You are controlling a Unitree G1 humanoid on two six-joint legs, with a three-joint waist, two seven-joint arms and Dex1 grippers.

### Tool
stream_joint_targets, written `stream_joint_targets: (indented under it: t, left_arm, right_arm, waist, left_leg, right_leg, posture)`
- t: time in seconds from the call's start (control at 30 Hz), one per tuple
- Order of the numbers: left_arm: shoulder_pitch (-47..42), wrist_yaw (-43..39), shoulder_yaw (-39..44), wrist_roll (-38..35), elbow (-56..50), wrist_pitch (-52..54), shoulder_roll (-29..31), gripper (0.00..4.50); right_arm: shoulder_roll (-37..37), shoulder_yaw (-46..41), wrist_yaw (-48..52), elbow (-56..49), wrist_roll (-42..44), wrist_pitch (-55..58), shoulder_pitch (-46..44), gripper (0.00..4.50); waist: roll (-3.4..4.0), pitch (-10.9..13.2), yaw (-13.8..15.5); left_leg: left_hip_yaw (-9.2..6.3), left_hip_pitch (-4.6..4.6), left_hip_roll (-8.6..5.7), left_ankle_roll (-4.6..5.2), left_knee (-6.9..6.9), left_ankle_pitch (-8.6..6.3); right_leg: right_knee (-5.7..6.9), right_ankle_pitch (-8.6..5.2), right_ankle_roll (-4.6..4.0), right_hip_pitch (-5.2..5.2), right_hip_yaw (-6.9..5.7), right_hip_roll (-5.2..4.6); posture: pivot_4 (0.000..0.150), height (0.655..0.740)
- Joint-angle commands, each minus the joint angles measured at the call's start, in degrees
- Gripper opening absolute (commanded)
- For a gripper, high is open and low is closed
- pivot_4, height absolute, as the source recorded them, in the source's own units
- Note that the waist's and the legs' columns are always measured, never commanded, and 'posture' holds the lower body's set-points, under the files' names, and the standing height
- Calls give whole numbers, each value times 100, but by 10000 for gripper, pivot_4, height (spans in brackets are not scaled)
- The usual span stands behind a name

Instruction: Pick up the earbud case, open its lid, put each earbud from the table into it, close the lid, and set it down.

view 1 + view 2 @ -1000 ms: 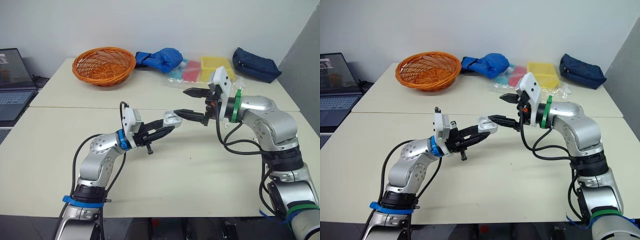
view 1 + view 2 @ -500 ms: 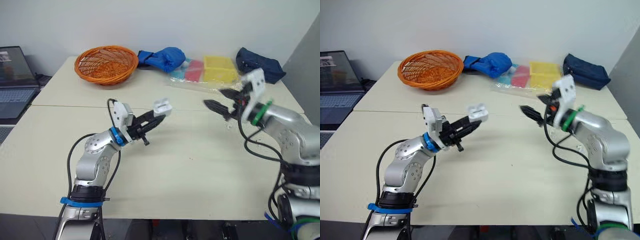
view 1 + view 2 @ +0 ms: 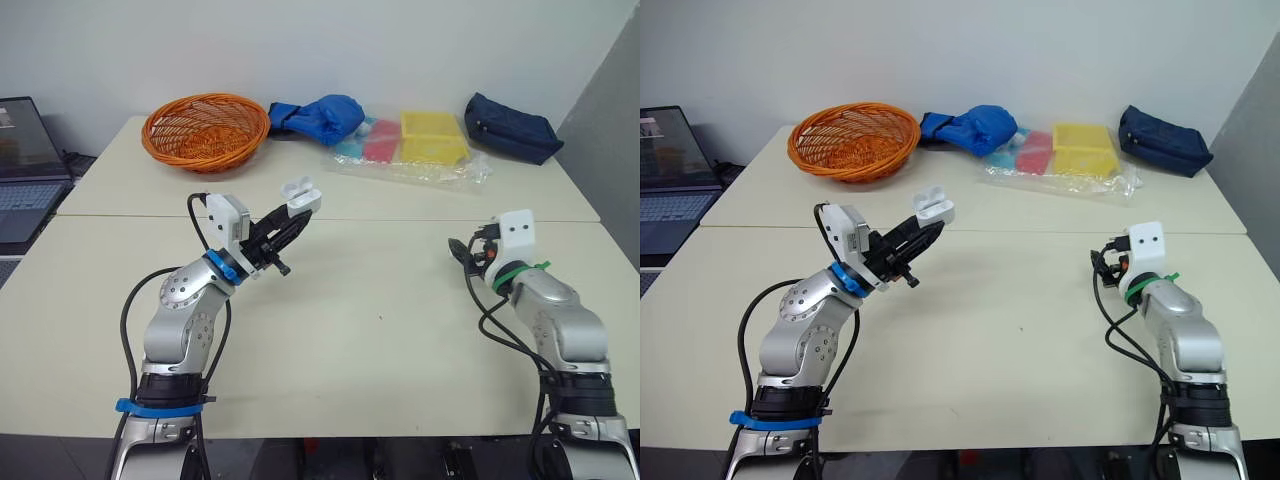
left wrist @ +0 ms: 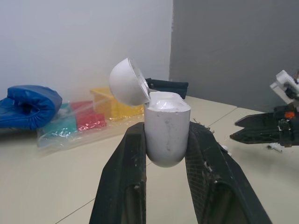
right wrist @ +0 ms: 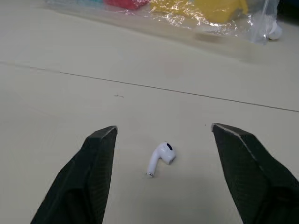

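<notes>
Left gripper (image 3: 292,218): my left fingers are clamped on the lower body of the earbud case, with the arm raised over the left half of the table (image 3: 380,340).
Earbud case (image 4: 166,133): white, upright between the two black fingers, held clear of the tabletop.
Lid (image 4: 128,87): swung back on its hinge, so the case stands open.
Right gripper (image 5: 163,129): I read the fingers as spread wide and holding nothing, low over the table on my right side.
Earbud (image 5: 161,158): white, lying on the table in line with the gap between the right fingers and touching neither.
Far edge of table: orange basket (image 3: 205,130), blue glove (image 3: 320,115), clear bag of yellow and red items (image 3: 410,150), navy pouch (image 3: 512,127).
Laptop (image 3: 25,165): open, on a separate surface beyond the table's left end.
</notes>
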Motion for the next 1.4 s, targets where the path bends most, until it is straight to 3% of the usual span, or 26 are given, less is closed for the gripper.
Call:
stream_joint_targets:
  t: [0.03, 0.33, 0.67, 0.77, 1.0, 1.1, 1.17, 1.27, 1.4]
  left_arm:
    - [-83, 83, 42, -38, -281, -16, 36, 7719]
    - [-42, 160, 91, -83, -407, 82, 137, 7719]
    - [-107, 173, 109, -73, -362, 88, 195, 7719]
    - [-138, 163, 119, -73, -330, 78, 205, 7719]
    - [-71, 203, 130, -67, -360, 64, 189, 7719]
    - [-83, 227, 120, -60, -367, 73, 166, 7719]
    - [-73, 232, 122, -55, -375, 70, 162, 7719]
    - [-14, 220, 141, -72, -405, 55, 171, 7719]
    - [81, 134, 137, -101, -438, 24, 191, 7719]
  right_arm:
    - [169, 60, -210, 88, -174, -327, -138, 35855]
    - [570, 28, -952, 699, -568, -464, -314, 35855]
    - [984, -318, -1266, 1649, -435, -845, -622, 35855]
    - [994, -195, -1169, 1699, -511, -873, -606, 29817]
    - [954, -26, -1112, 1586, -608, -834, -411, 4403]
    - [920, -9, -1023, 1587, -592, -874, -412, 4402]
    - [755, 113, -651, 1477, -555, -911, -395, 4401]
    - [126, 587, 792, 690, -233, -708, -255, 4401]
    - [-1403, 1124, 3011, -506, 310, -288, 45, 4401]
  waist:
    - [0, 0, 0]
    - [0, 0, 2]
    - [1, 0, -4]
    - [1, 0, -4]
    - [1, -1, 5]
    - [1, -1, 7]
    - [1, -1, 9]
    - [4, 1, 12]
    - [14, 9, 9]
  left_leg:
    - [0, 0, 0, 0, -2, 0]
    - [-1, -1, 0, 0, -2, 0]
    - [1, 0, 2, 0, -2, 0]
    - [4, 1, 1, 0, -1, 0]
    - [-1, 1, 1, 0, -1, 0]
    - [-1, 1, 0, 0, 0, 0]
    - [-1, 1, 0, 0, 0, 0]
    - [-1, 0, 0, 0, -2, 0]
    - [1, -4, 0, 0, -4, -1]
  right_leg:
    - [0, 1, -2, 0, 1, 0]
    - [-1, 11, -20, 0, 1, -2]
    - [0, 13, -22, 0, 3, -1]
    - [0, 13, -22, 0, 3, -2]
    - [1, 13, -22, 1, 2, -2]
    - [0, 13, -22, 3, 3, -3]
    - [0, 13, -22, 3, 2, -3]
    - [-3, 13, -22, 2, 1, -3]
    - [-9, 12, -20, 0, -2, -3]
  posture:
    - [1500, 7400]
    - [1500, 7400]
    - [1500, 7400]
    - [1500, 7400]
    - [1500, 7400]
    - [1500, 7400]
    - [1500, 7400]
    - [1500, 7400]
    - [1500, 7400]
